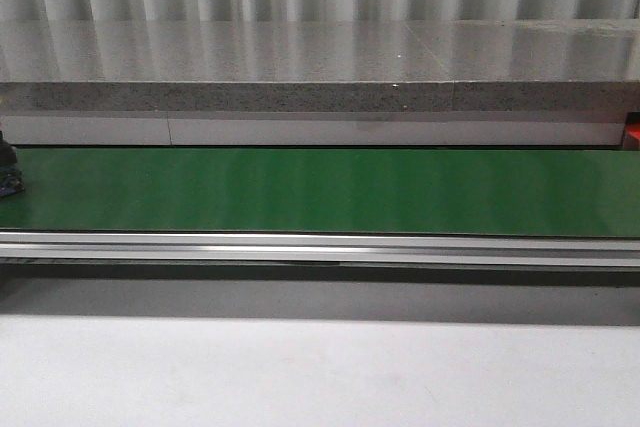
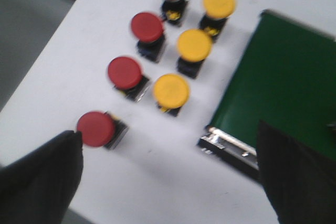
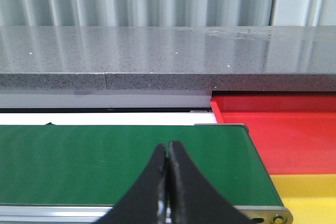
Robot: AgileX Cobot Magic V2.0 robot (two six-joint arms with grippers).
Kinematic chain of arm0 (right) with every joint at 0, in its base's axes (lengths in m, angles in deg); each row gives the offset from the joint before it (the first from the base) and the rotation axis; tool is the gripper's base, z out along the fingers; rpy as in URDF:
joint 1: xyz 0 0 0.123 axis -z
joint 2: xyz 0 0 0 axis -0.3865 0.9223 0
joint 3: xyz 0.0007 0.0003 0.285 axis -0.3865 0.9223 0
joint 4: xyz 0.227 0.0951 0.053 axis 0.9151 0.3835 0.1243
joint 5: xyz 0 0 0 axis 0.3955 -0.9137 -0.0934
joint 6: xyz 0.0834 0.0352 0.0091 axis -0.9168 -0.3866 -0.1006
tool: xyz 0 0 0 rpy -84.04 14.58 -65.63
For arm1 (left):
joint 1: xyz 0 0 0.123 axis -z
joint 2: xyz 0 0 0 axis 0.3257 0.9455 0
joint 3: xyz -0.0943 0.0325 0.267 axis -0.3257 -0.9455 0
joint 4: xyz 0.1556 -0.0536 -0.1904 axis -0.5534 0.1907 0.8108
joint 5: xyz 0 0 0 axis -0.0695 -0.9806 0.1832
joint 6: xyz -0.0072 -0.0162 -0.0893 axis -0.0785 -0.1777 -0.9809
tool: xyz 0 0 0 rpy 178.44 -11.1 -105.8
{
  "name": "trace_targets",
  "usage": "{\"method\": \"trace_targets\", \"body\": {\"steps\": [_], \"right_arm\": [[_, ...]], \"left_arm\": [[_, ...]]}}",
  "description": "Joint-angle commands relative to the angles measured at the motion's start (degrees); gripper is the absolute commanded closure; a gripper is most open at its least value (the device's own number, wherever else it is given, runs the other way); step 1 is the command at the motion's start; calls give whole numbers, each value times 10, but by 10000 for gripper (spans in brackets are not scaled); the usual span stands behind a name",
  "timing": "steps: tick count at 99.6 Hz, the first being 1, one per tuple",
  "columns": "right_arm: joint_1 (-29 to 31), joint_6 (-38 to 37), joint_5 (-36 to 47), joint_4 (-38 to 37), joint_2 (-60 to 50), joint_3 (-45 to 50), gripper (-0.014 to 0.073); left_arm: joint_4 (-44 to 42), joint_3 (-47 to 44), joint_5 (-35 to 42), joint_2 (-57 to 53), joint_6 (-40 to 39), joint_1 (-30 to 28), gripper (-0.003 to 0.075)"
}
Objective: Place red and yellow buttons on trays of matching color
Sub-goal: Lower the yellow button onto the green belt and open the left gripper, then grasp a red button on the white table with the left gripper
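In the left wrist view, several red buttons [image 2: 125,72] and three yellow buttons [image 2: 171,91] stand in two rows on the white table, beside the end of the green belt [image 2: 283,72]. My left gripper [image 2: 169,179] hangs open above the bare table. Its left finger [image 2: 42,182] is just beside the nearest red button [image 2: 95,128]. Nothing is between the fingers. In the right wrist view, my right gripper [image 3: 168,153] is shut and empty over the green belt [image 3: 105,161]. The red tray [image 3: 283,129] and the yellow tray [image 3: 310,192] lie past the belt's end. Both show no buttons.
The front view shows the long green belt [image 1: 320,192] with its metal rail [image 1: 320,244]. A grey stone counter [image 1: 320,67] runs behind it and the white table [image 1: 320,377] in front. A dark object [image 1: 6,169] is cut off at the belt's left end. Neither arm shows there.
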Motion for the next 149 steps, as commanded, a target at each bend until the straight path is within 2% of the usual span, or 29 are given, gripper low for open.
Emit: {"method": "trace_targets", "body": {"steps": [1,14,26,44,80,118,130,137,149], "right_arm": [[-1,2,47,-4,-9,-9,718],[-1,2,47,-4,-9,-9,718],[-1,2,47,-4,-9,-9,718],[-1,2,47,-4,-9,-9,718],[-1,2,47,-4,-9,-9,718],[-1,2,47,-4,-9,-9,718],[-1,2,47,-4,-9,-9,718],[-1,2,47,-4,-9,-9,718],[-1,2,47,-4,-9,-9,718]], "left_arm": [[-10,-36,46,-35,-21,-47,101],[-9,-112,105,-43,-26,-126,101],[-3,-148,133,-17,-26,-162,101],[-16,-143,159,47,-26,-164,101],[-15,-75,159,184,-26,-164,101],[6,-34,205,255,-14,-164,104],[14,-31,204,270,-14,-164,186],[19,-31,202,276,-14,-164,286],[22,-31,199,275,-14,-164,505]]}}
